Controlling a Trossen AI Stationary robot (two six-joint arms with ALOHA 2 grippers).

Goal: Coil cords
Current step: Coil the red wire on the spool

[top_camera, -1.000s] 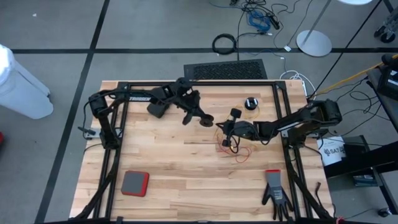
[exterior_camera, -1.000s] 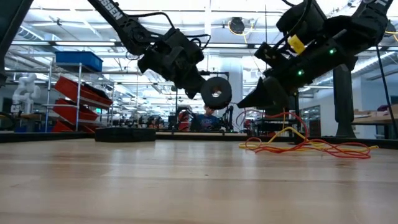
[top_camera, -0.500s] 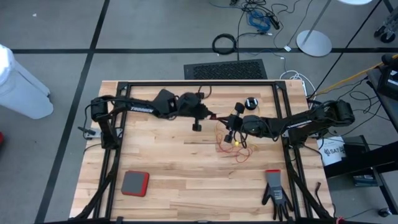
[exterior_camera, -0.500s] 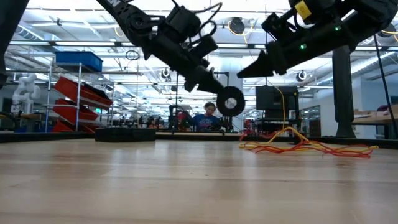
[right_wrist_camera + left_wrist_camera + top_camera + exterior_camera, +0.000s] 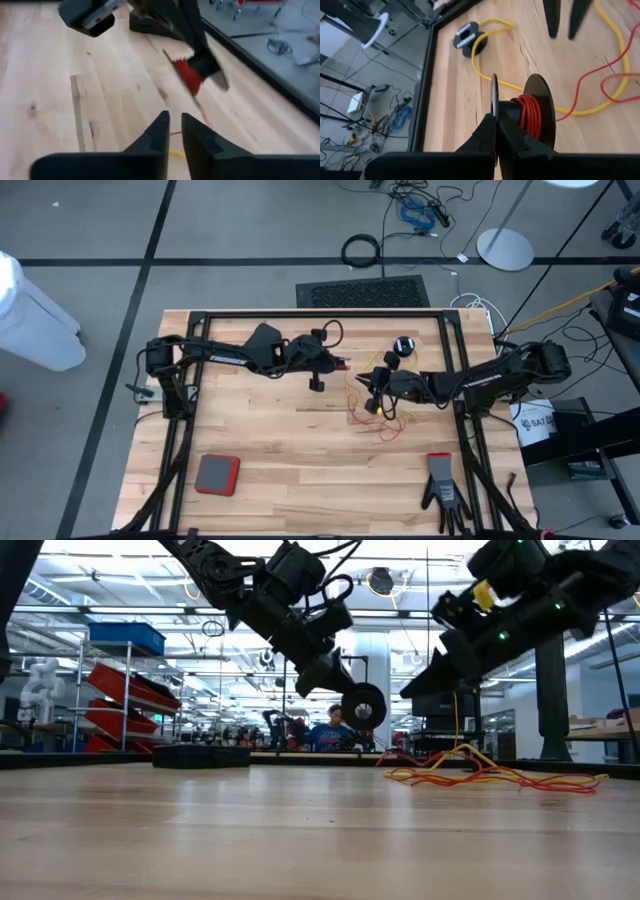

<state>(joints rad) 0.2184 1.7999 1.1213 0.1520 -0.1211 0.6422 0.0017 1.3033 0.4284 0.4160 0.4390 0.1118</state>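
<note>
The left gripper (image 5: pixel 495 131) is clamped on the flange of a black reel (image 5: pixel 532 112) wound with red cord (image 5: pixel 600 75), holding it above the middle of the bench (image 5: pixel 270 440); the loose red cord trails down into a tangle with the yellow cord (image 5: pixel 470 768) lying on the wood; a second reel (image 5: pixel 403 345) sits near the far edge; the right gripper (image 5: pixel 173 125) hovers just beside the held reel, fingers slightly parted around nothing.

Pale wooden table (image 5: pixel 260 440): tangled cords (image 5: pixel 375 418), yellow cord's reel (image 5: pixel 403 346), red-grey block (image 5: pixel 216 475), black glove (image 5: pixel 441 490).
</note>
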